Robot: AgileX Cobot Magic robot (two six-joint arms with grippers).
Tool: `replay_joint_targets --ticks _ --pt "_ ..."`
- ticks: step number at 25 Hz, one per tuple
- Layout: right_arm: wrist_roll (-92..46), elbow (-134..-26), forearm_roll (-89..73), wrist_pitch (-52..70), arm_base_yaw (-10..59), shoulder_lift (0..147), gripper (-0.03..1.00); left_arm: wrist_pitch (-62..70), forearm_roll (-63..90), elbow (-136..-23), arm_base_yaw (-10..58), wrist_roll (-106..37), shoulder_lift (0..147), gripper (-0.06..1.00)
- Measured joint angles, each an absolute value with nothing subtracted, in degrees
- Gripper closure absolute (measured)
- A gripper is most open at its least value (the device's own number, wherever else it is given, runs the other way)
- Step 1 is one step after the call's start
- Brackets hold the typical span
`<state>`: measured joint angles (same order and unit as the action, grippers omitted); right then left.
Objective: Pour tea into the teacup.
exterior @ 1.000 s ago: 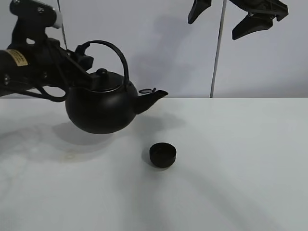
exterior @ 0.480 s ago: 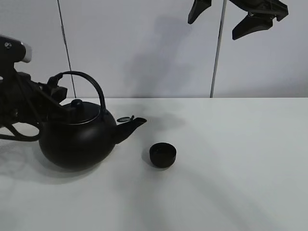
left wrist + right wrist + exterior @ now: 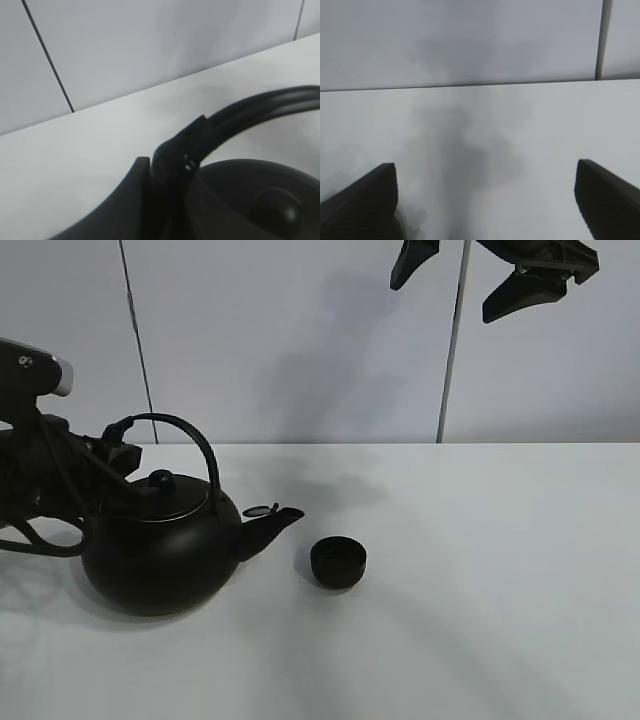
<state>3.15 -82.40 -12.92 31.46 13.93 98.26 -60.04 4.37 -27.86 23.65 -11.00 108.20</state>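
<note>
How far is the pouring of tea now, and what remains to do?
No pouring is happening: the kettle sits upright on the table, its spout aimed at the teacup but beside it, not above. The left gripper grips the handle. Whether the cup holds tea cannot be seen. The right gripper hangs open.

We count one teacup (image 3: 338, 562), a small, low, matte-black round cup without a handle, standing near the middle of the worktop (image 3: 500, 590). We count one kettle (image 3: 160, 550), large, round and black, toward the worktop's left edge; it carries one arched handle (image 3: 190, 435), one lid with a single knob (image 3: 160, 480) and one spout (image 3: 268, 525). We count two end effectors: the left end effector (image 3: 115, 445) at the kettle's handle, and the right end effector (image 3: 495, 275) high above the worktop's far edge. On the right one we count two fingers (image 3: 362, 200), set wide apart. We count one worktop, white, carrying both vessels.
</note>
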Motion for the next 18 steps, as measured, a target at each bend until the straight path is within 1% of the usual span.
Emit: replay_joint_targets --ticks 4,6,7,10,13,18 --pt "3.2 -82.4 -12.9 31.5 13.9 98.3 0.3 -60.1 4.0 -27.9 23.6 -11.0 108.2 0.85" --pt "3.2 -82.4 -12.9 31.5 13.9 98.3 0.3 -60.3 3.8 -27.9 23.6 -10.3 108.2 0.83" --pt "3.2 -82.4 -12.9 31.5 13.9 98.3 0.3 -60.7 3.3 -27.9 23.6 -9.7 108.2 0.81" --pt "3.2 -82.4 -12.9 31.5 13.9 98.3 0.3 -63.6 1.9 -28.1 23.6 -8.5 108.0 0.7" --pt "3.2 -82.4 -12.9 31.5 13.9 98.3 0.3 -64.8 0.3 -27.8 23.6 -8.1 107.9 0.61" --pt "3.2 -82.4 -12.9 31.5 13.9 98.3 0.3 -65.1 0.0 -24.0 23.6 -8.1 106.3 0.55"
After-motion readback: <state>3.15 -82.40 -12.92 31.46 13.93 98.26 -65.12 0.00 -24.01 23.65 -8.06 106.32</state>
